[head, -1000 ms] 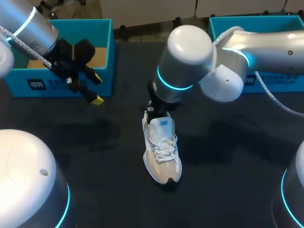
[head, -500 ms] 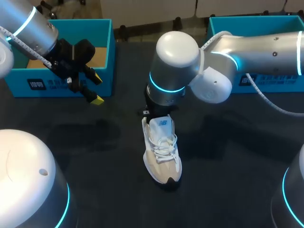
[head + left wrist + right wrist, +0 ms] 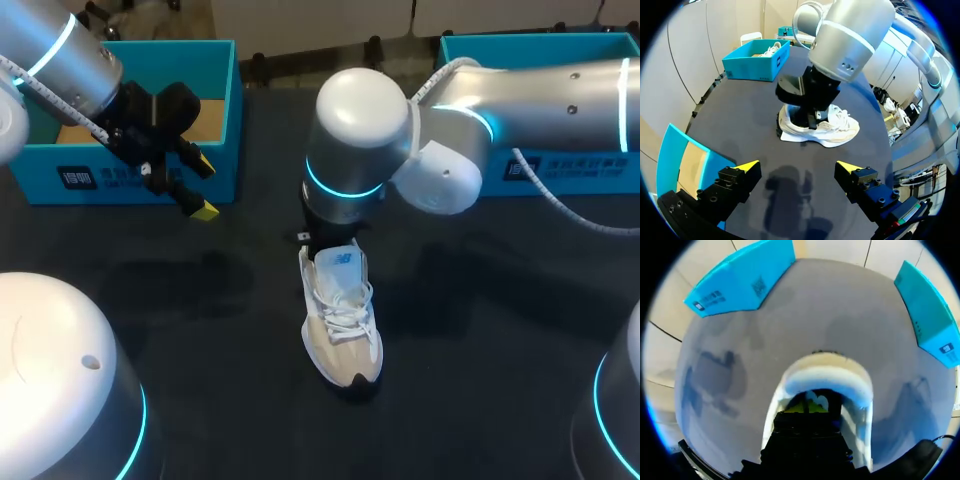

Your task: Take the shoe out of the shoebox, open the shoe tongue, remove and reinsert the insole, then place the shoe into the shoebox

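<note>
White lace-up shoe [image 3: 342, 320] rests on its sole on the dark desk [image 3: 200, 350], out of the boxes, toe pointing toward me. It sits between two teal shoeboxes that stand at the desk's far side. My right arm [image 3: 360, 150] comes in from the right, reaches past the middle and bends down over the shoe's heel. My right claw [image 3: 810, 406] is inside the heel opening; it is closed. My left claw [image 3: 203, 188] hangs wide open and holds nothing, just in front of the left shoebox [image 3: 130, 170] and well apart from the shoe. The right shoebox [image 3: 560, 175] lies behind my right arm.
</note>
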Action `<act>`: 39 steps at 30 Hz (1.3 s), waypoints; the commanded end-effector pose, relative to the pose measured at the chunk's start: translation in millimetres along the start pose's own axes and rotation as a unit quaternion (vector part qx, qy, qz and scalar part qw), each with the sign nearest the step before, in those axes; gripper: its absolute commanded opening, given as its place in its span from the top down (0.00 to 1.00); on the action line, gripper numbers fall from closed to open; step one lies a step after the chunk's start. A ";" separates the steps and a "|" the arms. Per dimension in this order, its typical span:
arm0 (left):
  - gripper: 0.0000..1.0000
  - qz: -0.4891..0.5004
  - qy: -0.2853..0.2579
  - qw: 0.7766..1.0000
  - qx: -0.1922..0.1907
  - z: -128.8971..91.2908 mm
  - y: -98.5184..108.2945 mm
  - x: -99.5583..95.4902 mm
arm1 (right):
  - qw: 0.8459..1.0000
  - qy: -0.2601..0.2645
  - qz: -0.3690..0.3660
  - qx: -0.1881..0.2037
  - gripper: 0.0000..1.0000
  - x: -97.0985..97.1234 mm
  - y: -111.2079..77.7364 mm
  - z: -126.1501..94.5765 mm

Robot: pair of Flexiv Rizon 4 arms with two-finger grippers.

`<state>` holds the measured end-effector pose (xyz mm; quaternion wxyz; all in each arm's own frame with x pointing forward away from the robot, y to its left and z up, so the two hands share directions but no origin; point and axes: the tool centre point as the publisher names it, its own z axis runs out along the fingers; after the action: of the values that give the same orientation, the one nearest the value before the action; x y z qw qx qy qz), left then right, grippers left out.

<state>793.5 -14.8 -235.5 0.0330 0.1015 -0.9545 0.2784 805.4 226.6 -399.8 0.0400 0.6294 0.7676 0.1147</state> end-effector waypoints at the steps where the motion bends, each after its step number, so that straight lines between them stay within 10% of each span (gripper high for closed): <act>1: 0.00 0.000 -0.001 1.000 -0.001 -0.3 0.2 0.8 | 1.000 -0.007 0.003 0.019 1.00 0.8 -1.5 19.0; 19: 0.00 0.000 -0.001 1.000 -0.001 -0.3 0.2 0.8 | 0.996 -0.046 0.029 0.063 1.00 -22.7 -44.6 10.4; 25: 0.00 0.000 -0.001 1.000 -0.001 -0.3 0.2 0.8 | 0.997 -0.039 0.031 0.053 1.00 -19.0 -35.1 -13.8; 39: 0.00 0.000 -0.001 1.000 -0.001 -0.3 0.2 0.8 | 0.982 -0.068 0.046 0.169 1.00 -9.7 -19.4 -44.9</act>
<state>793.5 -14.8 -235.6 0.0329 0.1015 -0.9545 0.2784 770.4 199.4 -363.7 -0.0122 0.6676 0.7440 -0.0246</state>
